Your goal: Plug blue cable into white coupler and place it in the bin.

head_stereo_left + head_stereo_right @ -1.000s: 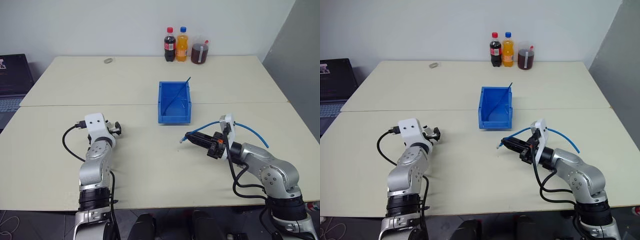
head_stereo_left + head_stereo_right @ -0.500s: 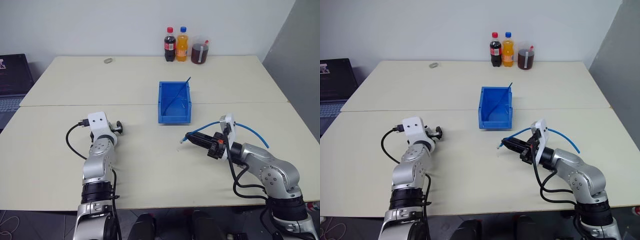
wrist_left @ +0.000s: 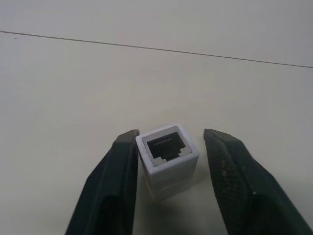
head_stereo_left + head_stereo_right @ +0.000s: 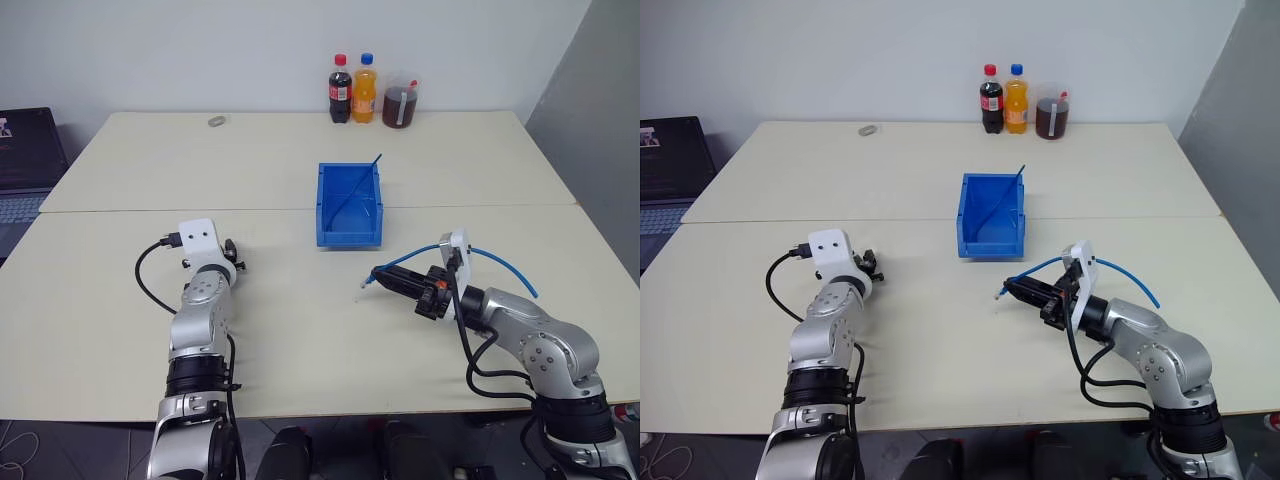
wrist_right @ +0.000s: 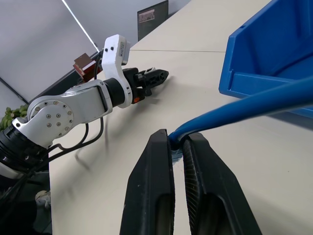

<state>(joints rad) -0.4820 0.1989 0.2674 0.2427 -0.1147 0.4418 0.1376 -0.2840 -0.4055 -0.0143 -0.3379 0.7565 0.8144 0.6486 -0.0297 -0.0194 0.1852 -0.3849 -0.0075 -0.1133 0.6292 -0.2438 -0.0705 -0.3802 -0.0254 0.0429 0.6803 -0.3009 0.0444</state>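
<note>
The white coupler (image 3: pixel 168 156) rests on the table with its dark port facing the left wrist camera. My left gripper (image 3: pixel 168 134) has its jaws closing in on it from both sides; in the left eye view this gripper (image 4: pixel 236 258) lies low on the table's left half. My right gripper (image 5: pixel 177 139) is shut on the blue cable (image 5: pixel 254 105) close to its plug end. It hovers at the right (image 4: pixel 378 272), and the cable (image 4: pixel 505 268) arcs back over the wrist. The blue bin (image 4: pixel 348 238) stands in the middle of the table, beyond both grippers.
A thin dark-blue rod (image 4: pixel 360 185) leans inside the bin. Two bottles (image 4: pixel 340 90) and a jug of dark liquid (image 4: pixel 400 102) stand at the far edge. A small grey object (image 4: pixel 216 121) lies far left. A laptop (image 4: pixel 25 150) sits off the table's left side.
My left gripper's jaws have closed from wide open to partly open around the coupler. The right gripper and the cable have stayed put.
</note>
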